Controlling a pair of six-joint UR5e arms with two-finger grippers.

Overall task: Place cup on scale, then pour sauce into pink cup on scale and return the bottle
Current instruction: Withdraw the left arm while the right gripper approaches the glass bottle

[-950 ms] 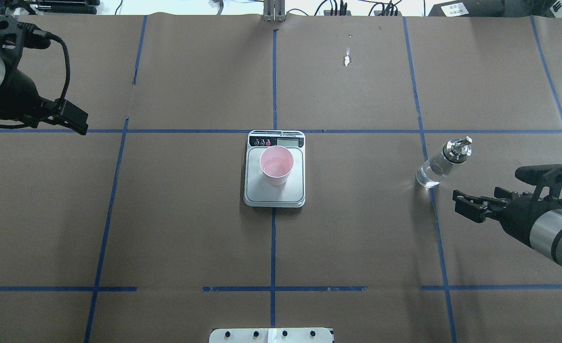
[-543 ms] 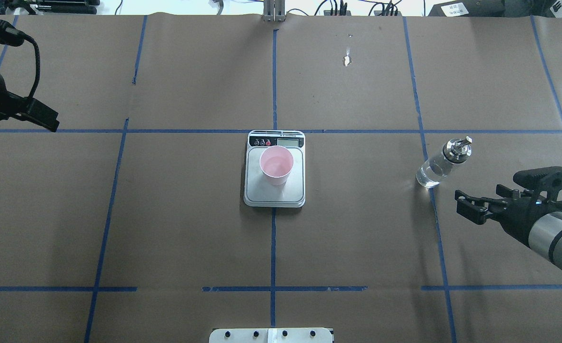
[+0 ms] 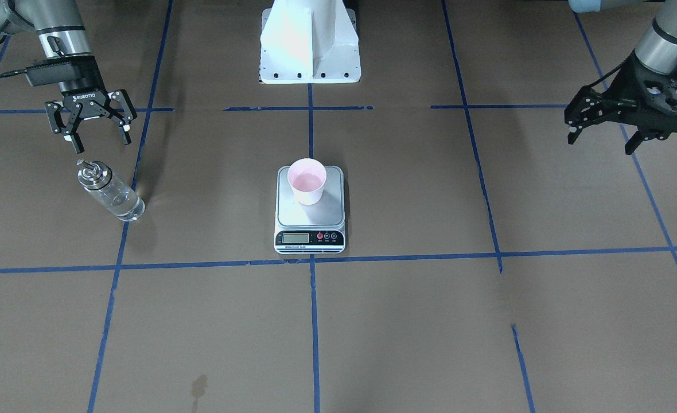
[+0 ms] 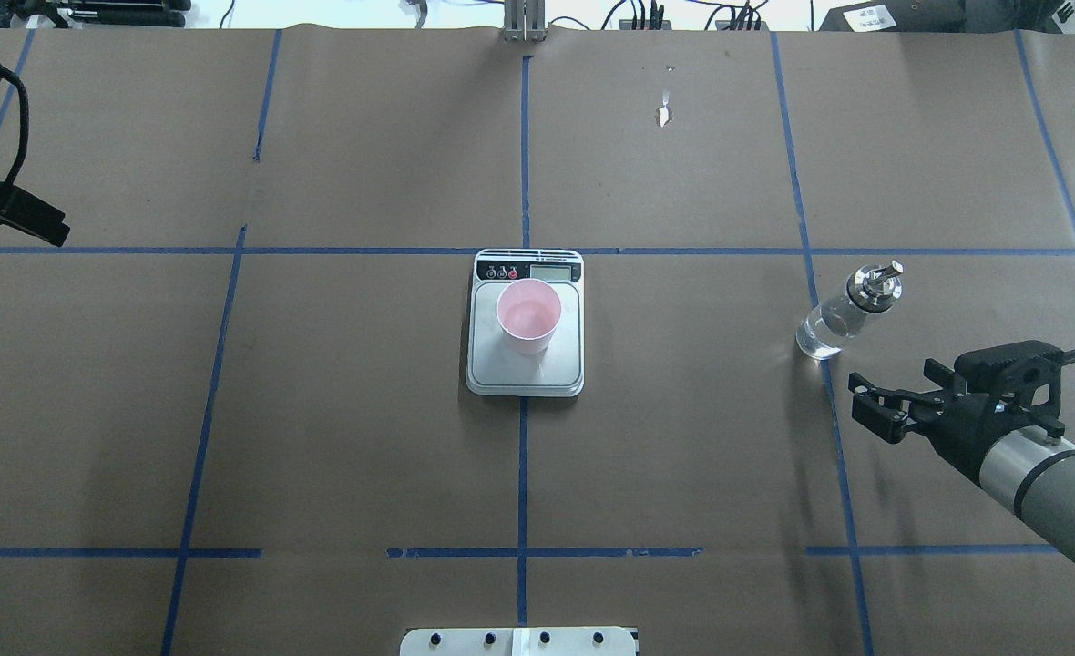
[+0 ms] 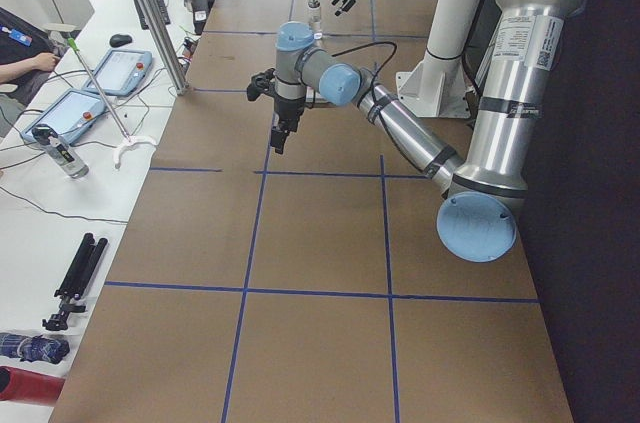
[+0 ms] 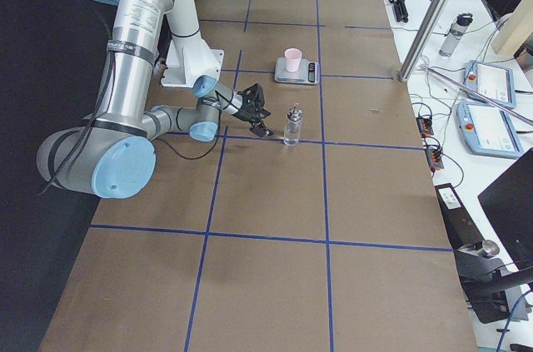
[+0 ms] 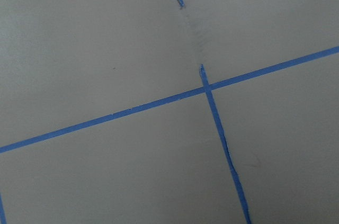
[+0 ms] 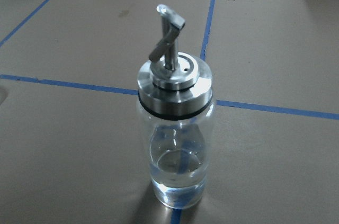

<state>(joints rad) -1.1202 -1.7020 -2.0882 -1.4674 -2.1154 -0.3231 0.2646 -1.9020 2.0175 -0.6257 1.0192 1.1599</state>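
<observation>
The pink cup (image 4: 528,316) stands upright on the scale (image 4: 525,369) at the table's middle, also seen from the front as cup (image 3: 307,180) on scale (image 3: 310,217). The glass bottle (image 4: 843,314) with its silver collar and spout stands upright by itself on the right; a little clear sauce (image 8: 177,173) lies at its bottom. My right gripper (image 4: 865,407) is open and empty, a short way from the bottle (image 3: 109,192) on the robot's side. My left gripper (image 3: 599,143) hangs open and empty far to the left, above bare paper.
Brown paper with blue tape lines (image 4: 523,155) covers the table. The white robot base (image 3: 310,51) sits at the near middle edge. A small tear (image 4: 663,116) marks the paper at the far side. Side benches hold tablets (image 6: 487,81) and cables.
My right gripper has come down a little near the bottle. The left arm has swung further left, almost out of the overhead view. Cup, scale and bottle stayed put.
</observation>
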